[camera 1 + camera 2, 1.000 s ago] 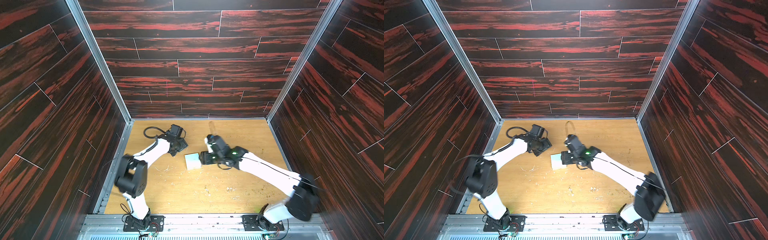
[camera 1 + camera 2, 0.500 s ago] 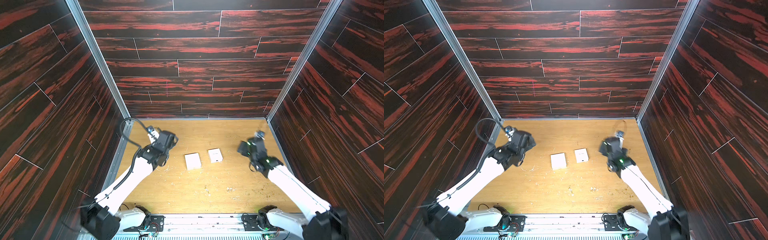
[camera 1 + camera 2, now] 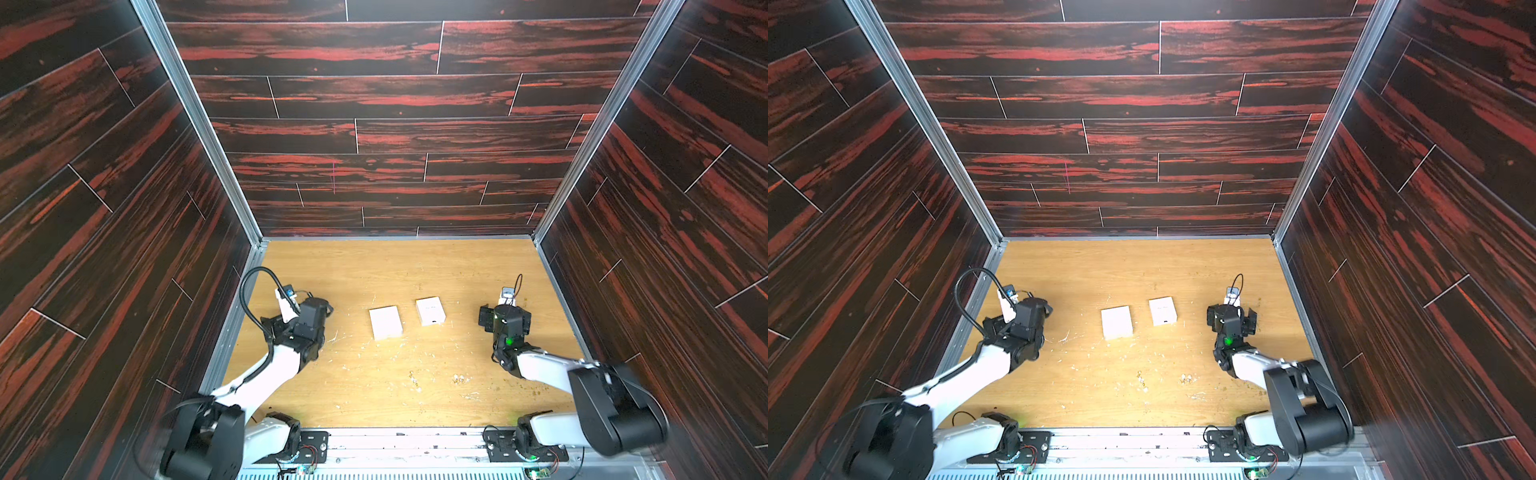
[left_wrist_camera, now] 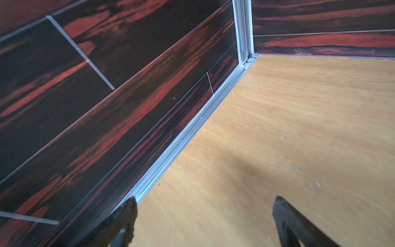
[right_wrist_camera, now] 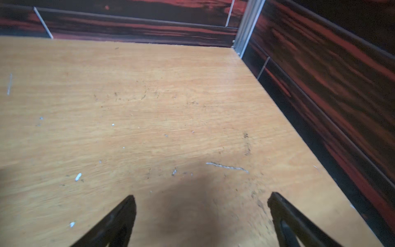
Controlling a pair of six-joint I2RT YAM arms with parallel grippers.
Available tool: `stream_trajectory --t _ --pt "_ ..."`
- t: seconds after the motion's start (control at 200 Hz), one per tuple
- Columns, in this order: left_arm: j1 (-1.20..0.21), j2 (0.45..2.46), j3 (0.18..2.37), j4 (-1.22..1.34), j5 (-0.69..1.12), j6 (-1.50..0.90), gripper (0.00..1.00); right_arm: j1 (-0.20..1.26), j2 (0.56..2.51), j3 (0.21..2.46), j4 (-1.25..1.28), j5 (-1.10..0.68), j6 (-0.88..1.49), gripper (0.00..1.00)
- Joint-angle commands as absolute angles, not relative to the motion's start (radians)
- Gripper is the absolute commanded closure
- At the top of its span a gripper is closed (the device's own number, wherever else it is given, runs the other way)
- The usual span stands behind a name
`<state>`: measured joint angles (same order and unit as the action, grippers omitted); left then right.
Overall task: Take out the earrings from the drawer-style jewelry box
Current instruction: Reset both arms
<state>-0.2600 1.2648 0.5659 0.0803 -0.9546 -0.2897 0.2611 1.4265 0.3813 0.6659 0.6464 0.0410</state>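
jewelry box [image 3: 430, 311] in centre; left hand [image 4: 205, 198] & right hand [image 5: 202, 195] wide open, empty, nr side walls [image 3: 187, 270]

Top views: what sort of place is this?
Probably a robot test cell: wood-print walls in metal framing enclose a wooden tabletop, with left arm and right arm mounted at its front edge.

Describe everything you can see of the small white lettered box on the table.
The drawer-style jewelry box is a small white rectangle, cardboard by its look, with faint dark lettering on top and a small dark notch at its near edge. It lies flat and looks closed on the wooden table, apart from the larger pale box. Nothing else touches it.
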Motion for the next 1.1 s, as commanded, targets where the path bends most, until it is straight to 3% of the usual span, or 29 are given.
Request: stream_trajectory --t 0.0,0.08,0.145,0.321,0.421,0.491,0.716,0.877,0.977,1.097 --pt "-0.19 1.379 0.57 0.34 -0.858 -0.167 0.0 0.23 1.476 0.388 0.928 0.567 -0.037 0.01" --pt "-0.119 1.445 0.55 0.461 -0.767 -0.195 0.0 0.191 1.506 0.421 0.905 0.536 -0.067 0.01" --pt "-0.078 1.484 0.561 0.509 -0.709 -0.187 0.0 0.15 1.536 0.392 1.038 0.492 -0.097 0.01" --pt "-0.035 1.514 0.492 0.682 -0.602 -0.172 0.0 0.029 1.521 0.327 1.103 0.384 0.04 0.01" --pt "-0.035 1.486 0.424 0.783 -0.561 -0.154 0.0 0.021 1.529 0.232 1.28 0.348 0.043 0.01" --pt "-0.037 1.485 0.425 0.783 -0.556 -0.156 0.0 0.019 1.638 0.151 1.585 0.341 0.018 0.01" --pt "-0.025 1.521 0.48 0.712 -0.533 -0.164 0.0 0.0 1.584 0.287 1.222 0.321 0.064 0.01" --pt "-0.023 1.5 0.437 0.758 -0.484 -0.144 0.0 -0.026 1.575 0.286 1.21 0.297 0.087 0.01" --pt "-0.039 1.614 0.307 1.197 -0.435 -0.047 0.0 -0.027 1.574 0.284 1.212 0.297 0.087 0.01" --pt "-0.014 1.543 0.416 0.829 -0.427 -0.138 0.0 -0.026 1.572 0.284 1.212 0.297 0.087 0.01"
